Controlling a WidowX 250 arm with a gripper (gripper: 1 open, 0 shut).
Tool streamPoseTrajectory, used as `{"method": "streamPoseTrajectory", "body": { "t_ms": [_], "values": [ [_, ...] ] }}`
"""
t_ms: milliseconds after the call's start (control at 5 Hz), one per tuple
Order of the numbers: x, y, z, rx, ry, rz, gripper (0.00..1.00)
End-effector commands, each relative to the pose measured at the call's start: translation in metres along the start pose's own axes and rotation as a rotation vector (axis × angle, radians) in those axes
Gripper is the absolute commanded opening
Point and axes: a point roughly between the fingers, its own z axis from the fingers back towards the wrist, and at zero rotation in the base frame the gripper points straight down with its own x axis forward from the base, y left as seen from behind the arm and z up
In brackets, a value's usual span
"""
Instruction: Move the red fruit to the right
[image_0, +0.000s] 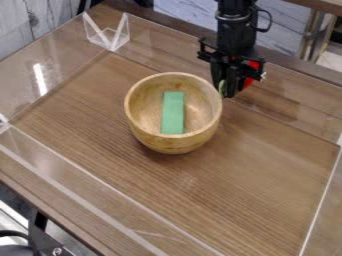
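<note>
So the red fruit (251, 67) is at the far side of the wooden table (94, 120), a bit right of the middle, mostly tucked behind the black gripper (231, 80). Just a patch of red pokes out on the gripper's right. The gripper points down at the table, and honestly I can't tell if it's grabbing the fruit or just sitting right by it, since the fingers are tiny and dark here. Near side of that, and over to the left, there's a round wooden bowl (205, 122) with a flat green block (173, 113) lying inside. Farther left, toward the far edge, stands a clear pointy thing (107, 36).
</note>
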Motion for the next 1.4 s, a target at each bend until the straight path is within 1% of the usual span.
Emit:
{"method": "streamPoseTrajectory", "body": {
  "t_ms": [0, 200, 400, 600, 800, 1000, 1200],
  "values": [
    [0.008, -0.002, 0.033, 0.024, -0.129, 0.066, 0.00],
    [0.009, -0.004, 0.029, 0.029, -0.147, 0.126, 0.00],
    [0.010, -0.007, 0.026, 0.033, -0.160, 0.177, 1.00],
    [0.010, -0.004, 0.033, 0.032, -0.168, 0.194, 1.00],
    [0.009, -0.005, 0.029, 0.040, -0.169, 0.213, 0.00],
    [0.009, -0.007, 0.043, 0.019, -0.177, 0.184, 0.00],
    [0.005, -0.009, 0.060, 0.002, -0.200, 0.219, 0.00]
  ]
}}
